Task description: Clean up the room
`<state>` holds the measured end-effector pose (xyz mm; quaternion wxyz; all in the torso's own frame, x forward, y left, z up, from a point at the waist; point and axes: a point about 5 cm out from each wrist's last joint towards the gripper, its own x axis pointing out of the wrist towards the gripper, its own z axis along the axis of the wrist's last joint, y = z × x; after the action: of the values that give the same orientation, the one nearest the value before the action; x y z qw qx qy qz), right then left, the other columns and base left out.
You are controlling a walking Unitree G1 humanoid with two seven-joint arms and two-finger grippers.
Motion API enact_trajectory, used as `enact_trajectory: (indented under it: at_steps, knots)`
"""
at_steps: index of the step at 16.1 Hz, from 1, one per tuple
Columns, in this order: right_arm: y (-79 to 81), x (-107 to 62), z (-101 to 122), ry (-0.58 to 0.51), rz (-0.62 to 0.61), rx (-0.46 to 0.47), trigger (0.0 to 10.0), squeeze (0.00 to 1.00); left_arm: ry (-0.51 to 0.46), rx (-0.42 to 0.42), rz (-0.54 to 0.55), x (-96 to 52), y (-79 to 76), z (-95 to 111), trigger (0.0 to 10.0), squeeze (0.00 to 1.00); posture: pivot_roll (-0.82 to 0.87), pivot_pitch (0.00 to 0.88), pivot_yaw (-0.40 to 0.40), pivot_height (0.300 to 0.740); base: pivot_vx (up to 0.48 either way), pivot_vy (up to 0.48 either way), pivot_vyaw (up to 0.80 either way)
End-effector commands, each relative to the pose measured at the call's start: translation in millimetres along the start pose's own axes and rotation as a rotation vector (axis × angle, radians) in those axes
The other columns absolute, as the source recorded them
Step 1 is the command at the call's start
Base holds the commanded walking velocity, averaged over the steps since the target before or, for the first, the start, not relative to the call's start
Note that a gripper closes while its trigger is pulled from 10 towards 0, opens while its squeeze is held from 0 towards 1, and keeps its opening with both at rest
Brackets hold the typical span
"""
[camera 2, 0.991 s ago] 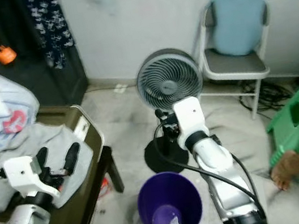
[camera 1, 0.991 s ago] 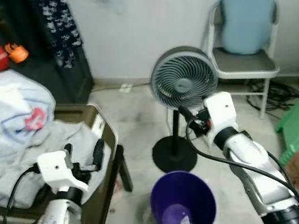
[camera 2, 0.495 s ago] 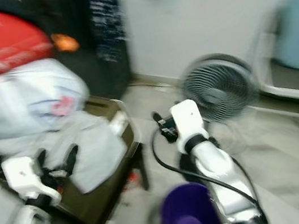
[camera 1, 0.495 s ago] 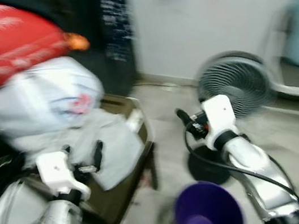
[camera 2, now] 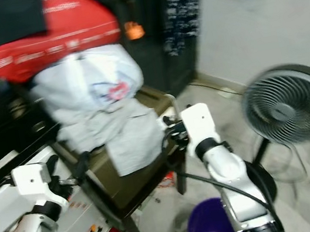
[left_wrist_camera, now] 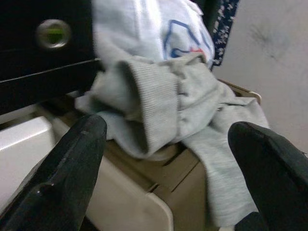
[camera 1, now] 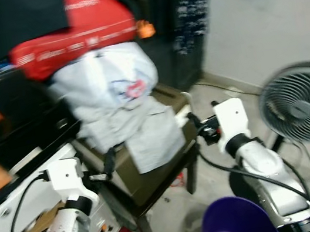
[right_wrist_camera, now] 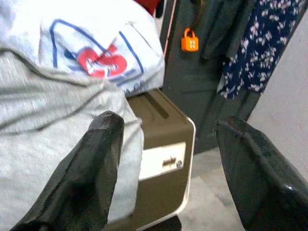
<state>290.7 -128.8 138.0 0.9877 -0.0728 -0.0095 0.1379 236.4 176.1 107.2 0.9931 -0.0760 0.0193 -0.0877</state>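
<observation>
Both grippers face the clothes heap on the brown box

The grey garment [camera 1: 147, 138] drapes over the box's [camera 1: 147, 174] front edge, hanging down between the two arms. Left gripper [camera 1: 110, 162] — fingers spread — sits just beside its lower-left fold and looks nearer; right gripper [camera 1: 195, 122], also spread, hovers near the right corner.

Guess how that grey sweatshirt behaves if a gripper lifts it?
Probably floppy: the grey sweatshirt drapes over the brown box edge, its sleeve folded limp. Likely light. It may snag, since the white bag rests on it.
</observation>
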Motion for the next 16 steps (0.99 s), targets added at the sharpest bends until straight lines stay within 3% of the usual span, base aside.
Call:
enact_trajectory:
  at_steps: [1, 4, 12, 16]
  knots:
    - [3.4, 0.5, 1.9, -0.007, 0.007, 0.008, 10.0, 0.00, -0.002, 0.031, -0.001, -1.7, 3.2, 3.5, 10.0, 0.00, -0.18, 0.000, -0.032, 0.740, 0.000, 0.000, 0.80]
    - [5.8, -1.2, -1.5, 0.004, 0.006, 0.018, 10.0, 0.00, 0.021, 0.040, 0.024, -5.5, 9.2, -1.0, 10.0, 0.00, -0.17, 0.000, -0.031, 0.740, 0.000, 0.000, 0.80]
    - [4.5, -0.1, -1.3, 0.005, 0.005, 0.023, 10.0, 0.00, 0.024, 0.081, 0.017, -0.6, 5.1, 0.4, 10.0, 0.00, -0.17, 0.000, -0.032, 0.740, 0.000, 0.000, 0.78]
    - [4.7, 0.9, -1.8, 0.007, 0.006, 0.029, 10.0, 0.00, 0.038, 0.114, 0.022, 1.9, 3.7, -1.6, 10.0, 0.00, -0.17, 0.000, -0.031, 0.740, 0.000, 0.000, 0.13]
